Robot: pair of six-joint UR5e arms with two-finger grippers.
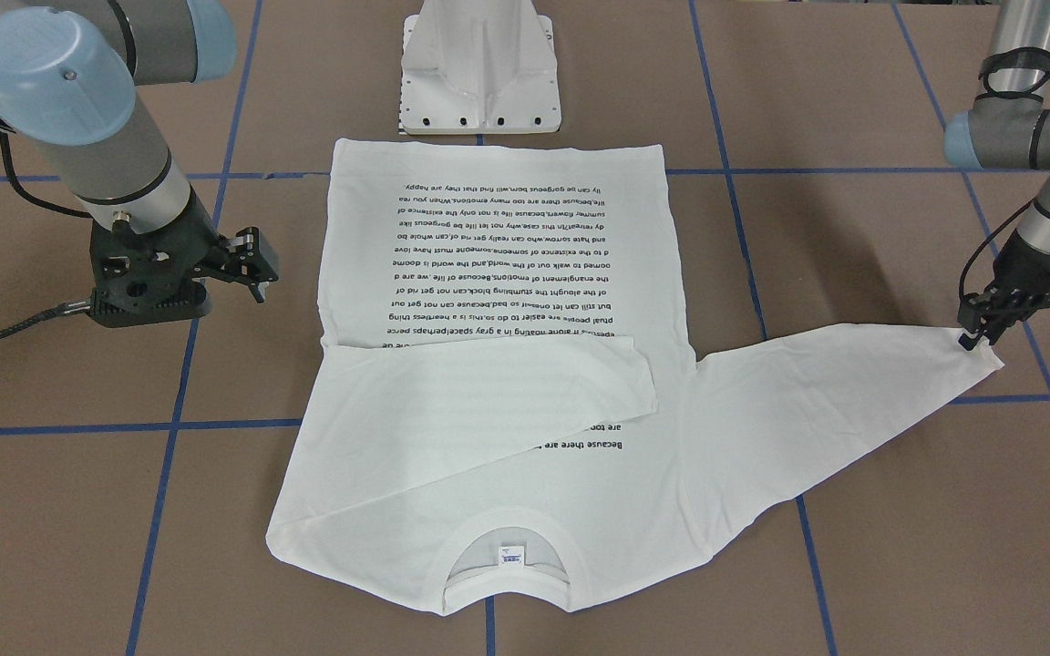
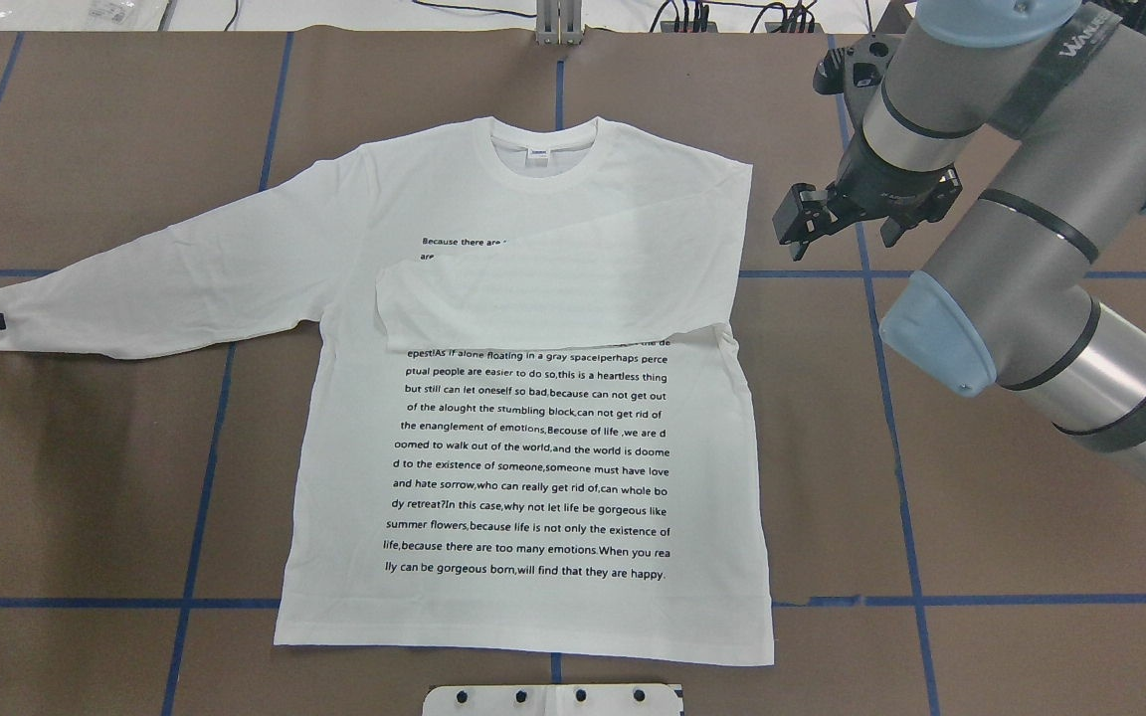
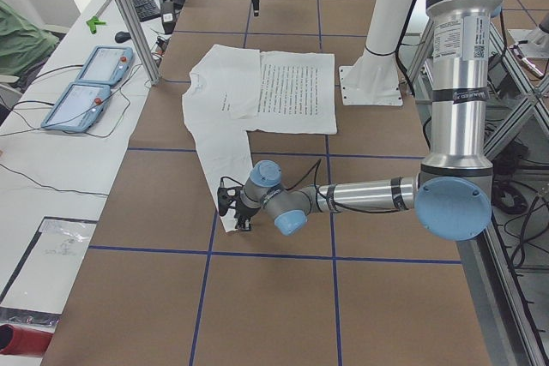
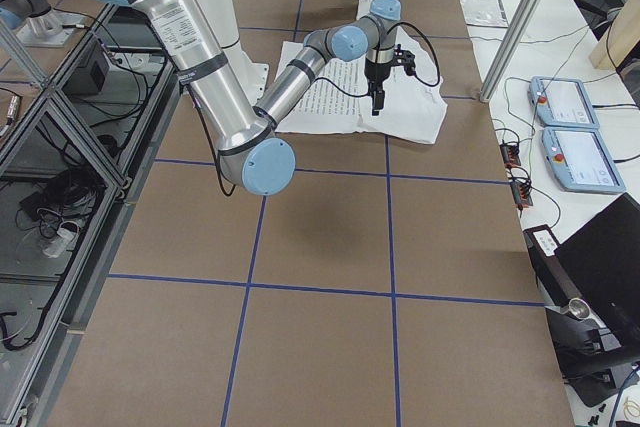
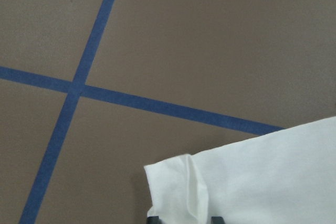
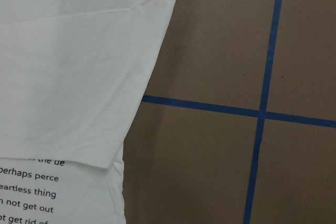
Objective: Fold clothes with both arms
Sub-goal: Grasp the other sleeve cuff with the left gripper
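Note:
The white long-sleeved T-shirt (image 2: 533, 447) lies flat on the brown table, text face up, collar (image 2: 543, 149) away from the robot. One sleeve (image 2: 573, 288) is folded across the chest. The other sleeve (image 2: 155, 288) stretches out to the robot's left. My left gripper (image 1: 977, 335) is low at that sleeve's end, closing on the bunched cuff (image 5: 178, 187). My right gripper (image 2: 837, 234) is open and empty, above the table just beside the shirt's shoulder; its wrist view shows the shirt's edge (image 6: 68, 77).
The white metal pedestal (image 1: 479, 73) stands on the robot's side, just past the shirt's hem. Blue tape lines (image 2: 891, 398) grid the brown table. A side bench with teach pendants (image 3: 86, 83) runs along the far edge.

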